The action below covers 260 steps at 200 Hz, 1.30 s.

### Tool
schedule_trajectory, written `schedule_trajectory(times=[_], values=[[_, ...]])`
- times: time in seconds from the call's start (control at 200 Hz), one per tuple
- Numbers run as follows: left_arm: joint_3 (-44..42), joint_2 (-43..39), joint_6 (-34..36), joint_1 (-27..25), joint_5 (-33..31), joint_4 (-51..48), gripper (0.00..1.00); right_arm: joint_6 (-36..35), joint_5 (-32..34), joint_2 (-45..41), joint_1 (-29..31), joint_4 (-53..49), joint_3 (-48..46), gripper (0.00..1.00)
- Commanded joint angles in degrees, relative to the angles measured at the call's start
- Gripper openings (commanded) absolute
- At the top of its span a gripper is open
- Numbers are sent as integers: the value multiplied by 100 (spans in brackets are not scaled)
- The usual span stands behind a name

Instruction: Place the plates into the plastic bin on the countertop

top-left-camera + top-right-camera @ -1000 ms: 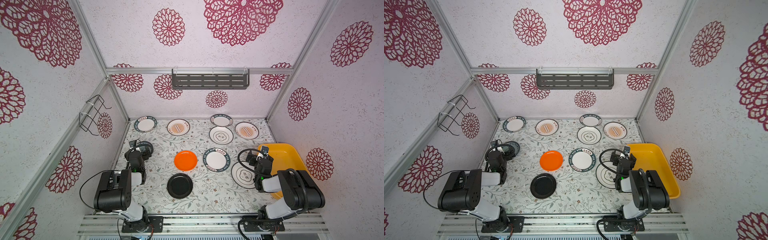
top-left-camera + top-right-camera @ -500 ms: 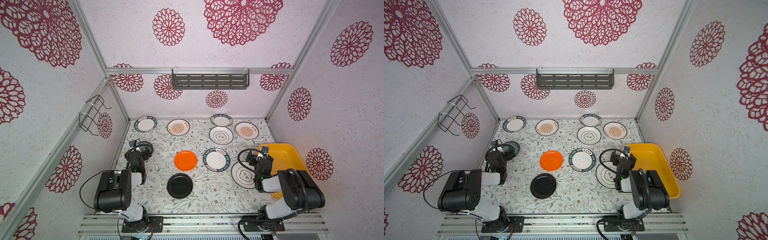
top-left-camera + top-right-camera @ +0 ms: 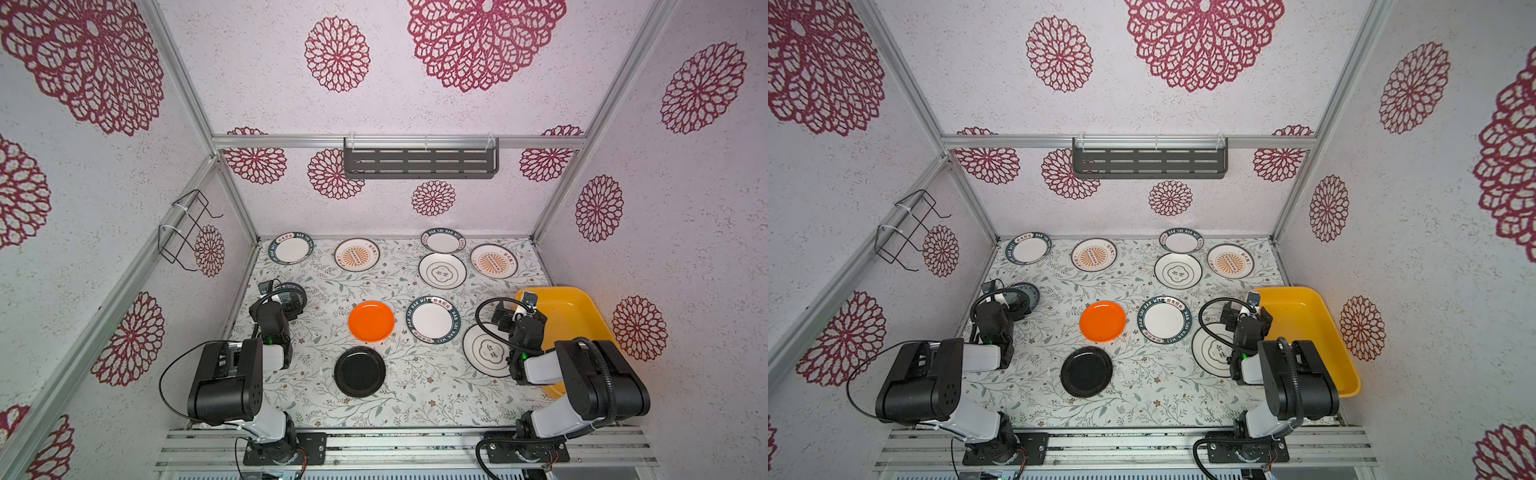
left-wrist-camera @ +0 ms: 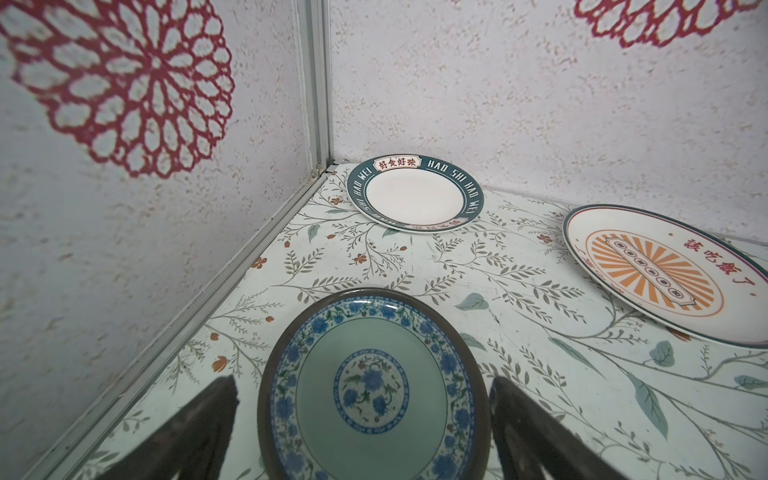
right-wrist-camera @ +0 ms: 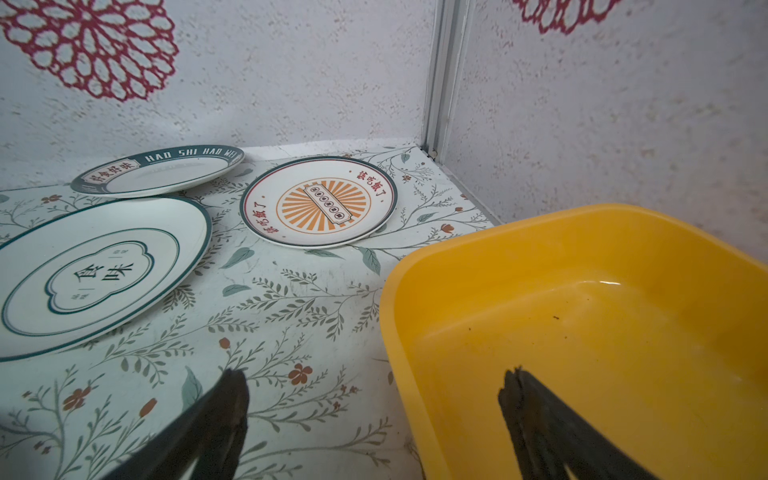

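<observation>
The left gripper (image 4: 361, 386) is hanging wide open with its fingers (image 4: 199, 424) flanking the blue-floral plate (image 4: 372, 388), the right gripper (image 5: 374, 374) is gaping just as wide astride one rim of the plastic bin (image 5: 582, 249), and the other plates (image 3: 371, 321) are lying scattered across the countertop (image 3: 424, 386) beside it.

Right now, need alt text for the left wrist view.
A blue-flowered plate lies on the leafy countertop, between the fingers of the open left gripper. Beyond it, a white plate with a teal lettered rim sits near the wall corner, and an orange sunburst plate is cut off at the edge.
</observation>
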Motion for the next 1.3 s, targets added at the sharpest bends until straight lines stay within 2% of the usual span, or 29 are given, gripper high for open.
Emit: schedule_trajectory(times=[0.0, 0.4, 0.515, 0.645, 0.736, 0.826, 0.931, 1.006, 1.166, 1.296], values=[[71, -57, 69, -2, 13, 57, 97, -72, 60, -18, 19, 172, 48, 99], [49, -64, 69, -4, 13, 84, 97, -74, 66, -35, 18, 205, 25, 99], [69, -305, 102, -36, 22, -137, 97, -160, -56, -136, 48, 194, -10, 99], [431, -1027, 172, -100, 15, -1354, 97, -372, -334, -710, 126, -396, 58, 99], [954, -1568, -98, -191, 49, -2518, 97, -379, -541, -1382, 148, -1493, 372, 99], [1548, -1959, -764, -317, 290, -3494, 97, 488, -350, -2002, 149, -2960, 977, 99], [2109, -2248, -1257, -798, 303, -4240, 97, 701, -745, -2426, 171, -4261, 1639, 99], [2579, -2379, -1731, -1204, 240, -4787, 97, 1609, -811, -2692, 189, -5158, 2097, 99], [3523, -2438, -3314, -2039, 349, -5907, 97, 3686, -2130, -2999, 363, -6247, 2772, 99], [3584, -2499, -4727, -2689, 484, -6007, 97, 4707, -2937, -2997, 814, -6668, 3130, 99]])
